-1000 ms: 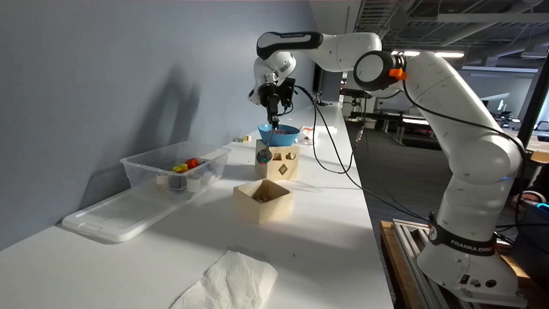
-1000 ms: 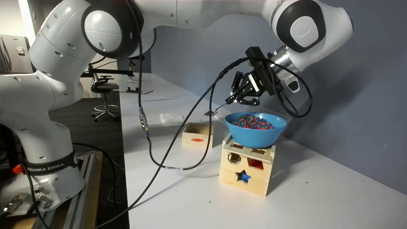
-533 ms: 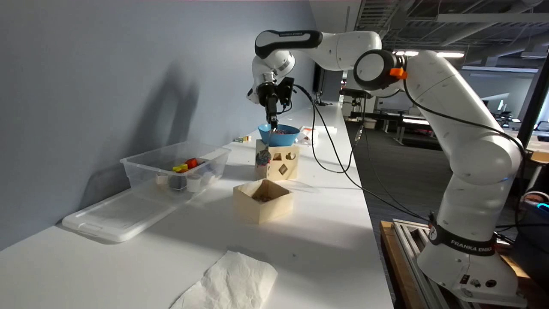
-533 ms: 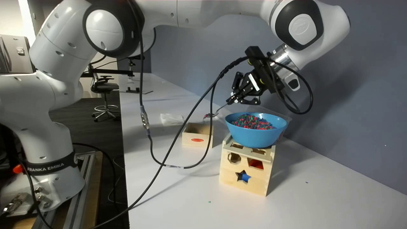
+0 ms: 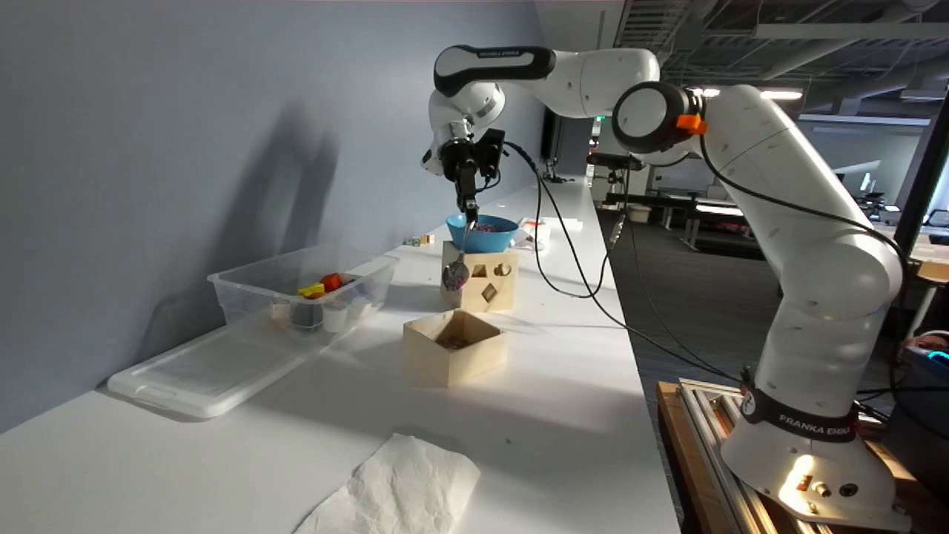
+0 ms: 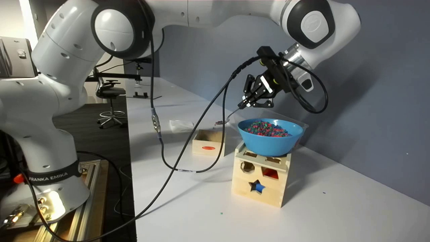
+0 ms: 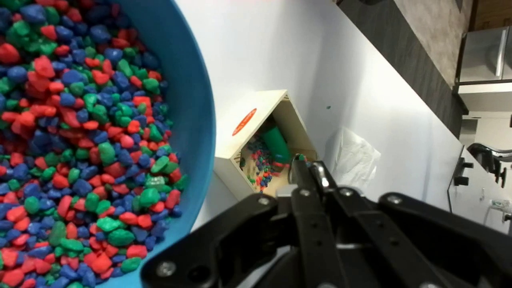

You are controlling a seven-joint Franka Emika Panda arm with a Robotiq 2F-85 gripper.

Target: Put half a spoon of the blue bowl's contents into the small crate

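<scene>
Two long looks, one close

In an exterior view I look along the table (image 5: 578, 445), paper (image 5: 404, 482) nearest, wall (image 5: 185, 111) on the picture's left. In an exterior view I face roughly the reverse way, bowl (image 6: 268, 144) nearer than crate (image 6: 208, 151), wall on the right. Both exterior views share bowl, crate, arm (image 6: 218, 15). My wrist view looks over the gripper (image 7: 311, 170), tilted, bowl very near, crate beyond.

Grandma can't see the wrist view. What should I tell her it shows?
A blue bowl full of red, green and blue pebbles fills the left side. The wooden crate in the middle holds some pebbles and a green piece. The hand, at the bottom, mostly hides its spoon; white paper lies to the right.
</scene>
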